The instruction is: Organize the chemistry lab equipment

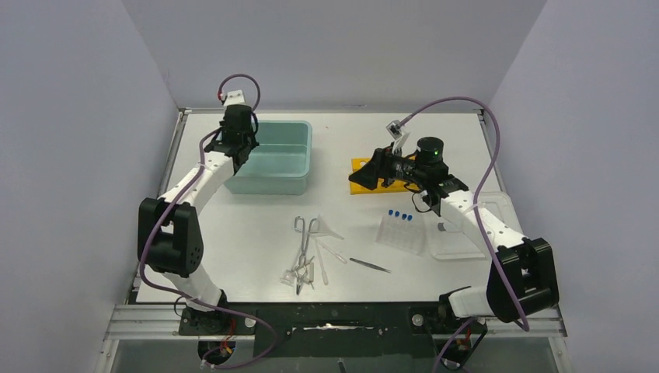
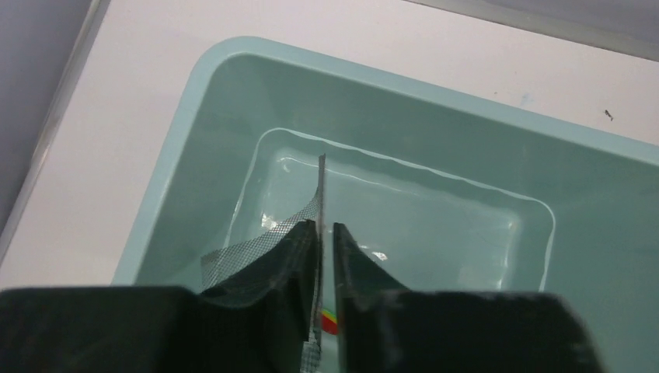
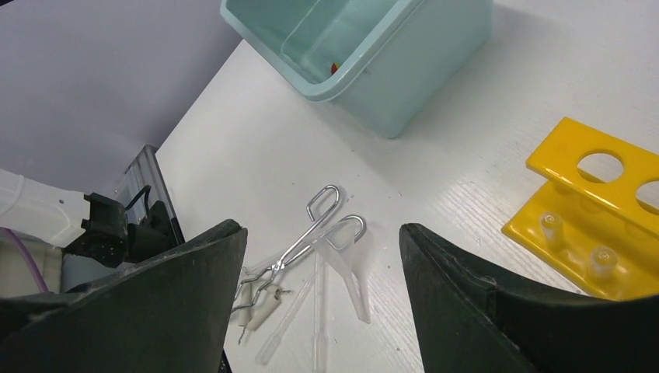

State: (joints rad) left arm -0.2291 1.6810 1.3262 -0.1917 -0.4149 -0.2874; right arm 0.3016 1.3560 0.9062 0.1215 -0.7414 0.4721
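The white surface (image 1: 256, 225) fills most of the overhead view, with both arms reaching out over it from the near edge. The left arm stretches to the far left corner, where the left gripper (image 2: 326, 225) hangs over the open teal tub (image 1: 280, 185). The right arm bends in toward the middle, and the right gripper (image 3: 319, 229) is held above the surface with its jaws wide apart and nothing between them. The tub stands at the far left. A translucent lid (image 1: 458, 247) lies flat on the right, partly under the right arm. A yellow rack (image 3: 556, 155) with round holes sits at the far centre, just beside the right gripper. Near the lid's left edge lies a clear pack of blue-capped tubes (image 1: 400, 216). At the near centre, well apart from the tub, is a loose cluster: metal forceps (image 3: 311, 237) with looped handles, clear plastic droppers (image 3: 291, 318) touching and overlapping them, and thin tweezers (image 1: 370, 265) lying alone just to the right. The left jaws are pressed together on a thin sheet of grey wire mesh (image 2: 249, 252), which curls out to one side above the tub's floor.
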